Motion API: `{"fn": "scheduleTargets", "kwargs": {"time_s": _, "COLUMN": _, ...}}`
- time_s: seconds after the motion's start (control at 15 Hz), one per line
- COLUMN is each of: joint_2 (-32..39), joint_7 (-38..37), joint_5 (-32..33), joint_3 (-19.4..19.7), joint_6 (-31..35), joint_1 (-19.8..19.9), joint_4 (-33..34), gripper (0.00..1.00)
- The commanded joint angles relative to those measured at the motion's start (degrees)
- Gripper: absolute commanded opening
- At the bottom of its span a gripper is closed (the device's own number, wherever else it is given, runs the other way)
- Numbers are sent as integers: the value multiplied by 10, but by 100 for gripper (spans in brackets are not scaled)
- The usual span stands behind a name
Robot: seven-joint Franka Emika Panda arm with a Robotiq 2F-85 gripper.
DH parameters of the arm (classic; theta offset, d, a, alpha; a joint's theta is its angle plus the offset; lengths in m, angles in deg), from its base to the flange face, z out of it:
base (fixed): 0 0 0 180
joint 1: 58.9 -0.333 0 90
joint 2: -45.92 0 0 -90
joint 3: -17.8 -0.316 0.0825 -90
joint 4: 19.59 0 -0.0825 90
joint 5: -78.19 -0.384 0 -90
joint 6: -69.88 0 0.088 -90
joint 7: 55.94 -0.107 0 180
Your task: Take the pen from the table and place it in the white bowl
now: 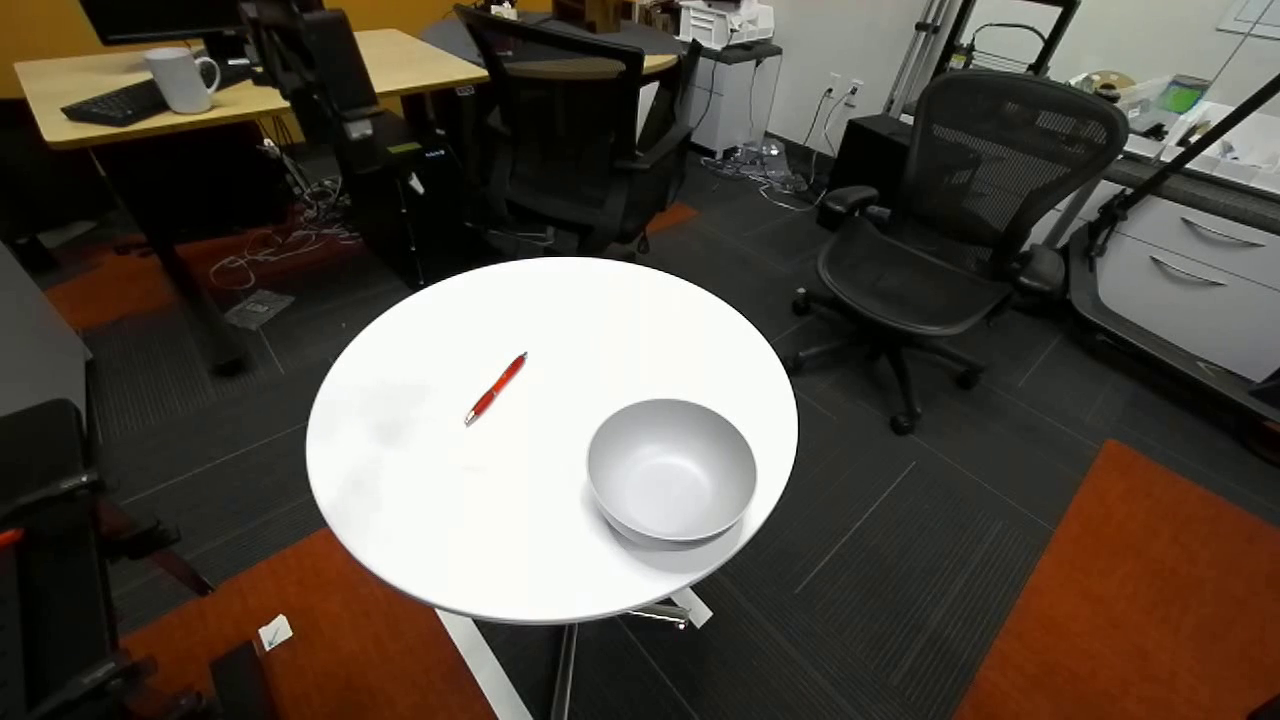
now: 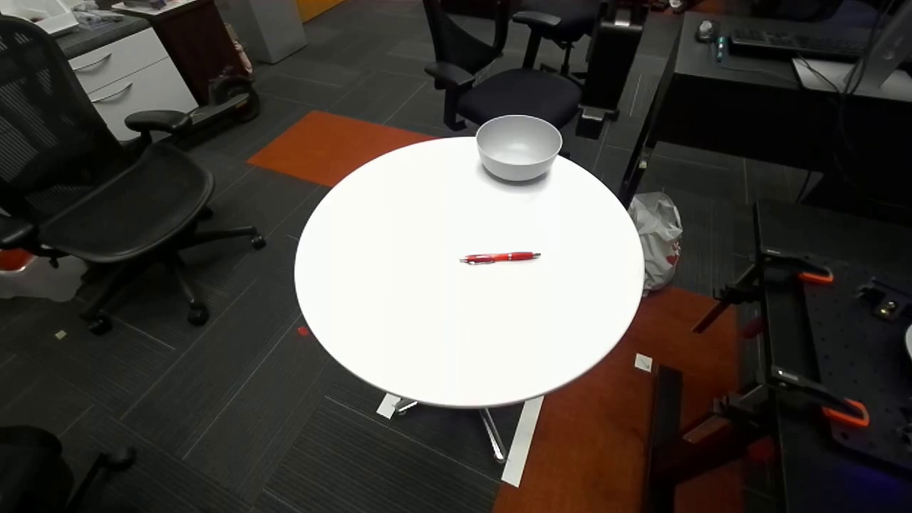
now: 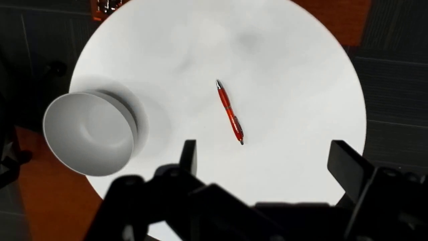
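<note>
Near the centre of the round white table (image 1: 470,530), offset toward its 10 o'clock in an exterior view, lies the red pen (image 1: 496,389), flat on the surface. Long axis runs about 7 to 1 o'clock, silver writing end at 7. White bowl (image 1: 672,470) stands upright on the same tabletop, close to the edge at 4 o'clock. Pen and bowl well apart. Bowl interior greyish, bottom visible.

Wrist view: gripper (image 3: 265,160) on the 6 o'clock side, fingertips (image 3: 346,167) spread wide, one at about 7 o'clock from the pen, the other at 4. Nothing held; bare tabletop shows between them. Pen at roughly 11 o'clock from the gap, writing end also toward 11. Bowl at 9 o'clock, its rim overlapping the table's edge from this angle. Height of gripper above table: high, well clear.

Surroundings: light-wood desk (image 1: 420,65) at the table's 11 o'clock, bearing a white mug (image 1: 178,82) and a black keyboard (image 1: 118,103). Black mesh chair (image 1: 1020,170) at 2 o'clock. In an exterior view, a white plastic bag (image 2: 657,239) just beyond the table's edge at 3 o'clock; farther out the same way, orange-handled clamps (image 2: 846,413) on a black bench (image 2: 791,224).
</note>
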Motion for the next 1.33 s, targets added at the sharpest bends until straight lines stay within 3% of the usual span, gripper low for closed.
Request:
{"fn": "scheduleTargets", "kwargs": {"time_s": 0.0, "joint_2": 59, "joint_7": 81, "joint_5": 7, "joint_3": 28, "joint_6": 61, "joint_1": 1, "joint_4": 7, "gripper": 100}}
{"fn": "scheduleTargets", "kwargs": {"time_s": 0.53, "joint_2": 194, "joint_7": 204, "joint_5": -18, "joint_3": 42, "joint_6": 178, "joint_1": 9, "joint_4": 31, "gripper": 100}}
{"fn": "scheduleTargets", "kwargs": {"time_s": 1.27, "joint_2": 351, "joint_7": 249, "joint_5": -21, "joint_3": 29, "joint_6": 189, "joint_1": 33, "joint_4": 127, "gripper": 100}}
